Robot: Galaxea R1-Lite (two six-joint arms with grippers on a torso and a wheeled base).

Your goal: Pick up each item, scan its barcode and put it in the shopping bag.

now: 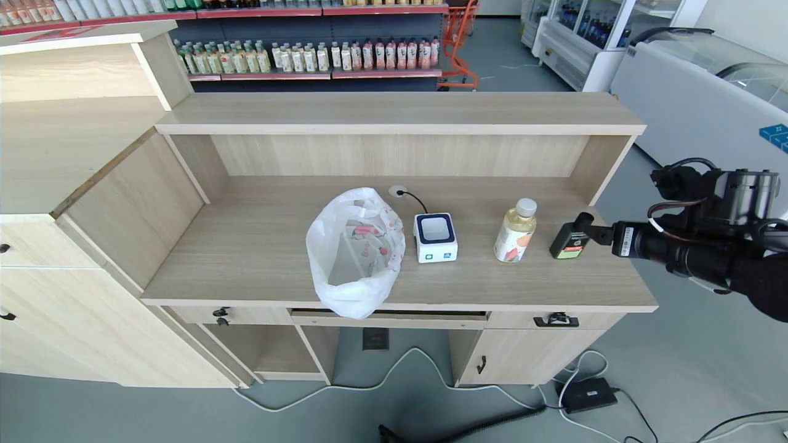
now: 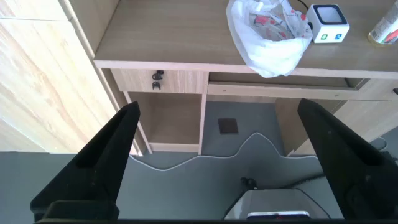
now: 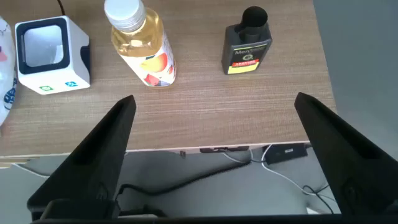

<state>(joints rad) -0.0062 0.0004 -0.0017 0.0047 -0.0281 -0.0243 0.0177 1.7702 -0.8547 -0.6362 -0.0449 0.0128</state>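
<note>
On the wooden counter [image 1: 258,246] stand a white plastic shopping bag [image 1: 354,252], mouth open, a white barcode scanner [image 1: 435,237], a yellow juice bottle [image 1: 515,231] and a small black bottle [image 1: 571,237], in that order from left to right. My right arm [image 1: 695,246] hangs just right of the black bottle. My right gripper [image 3: 214,162] is open off the counter's front edge, with the juice bottle [image 3: 140,46] and black bottle [image 3: 247,43] beyond it. My left gripper [image 2: 217,162] is open, high before the counter, over the floor, well short of the bag [image 2: 270,37].
The counter has a raised back ledge [image 1: 400,114] and side walls. Drawers and open cubbies sit under its top. Cables and a black power adapter [image 1: 588,394] lie on the floor. A tall cabinet [image 1: 61,154] stands at the left, freezers [image 1: 695,80] at the right.
</note>
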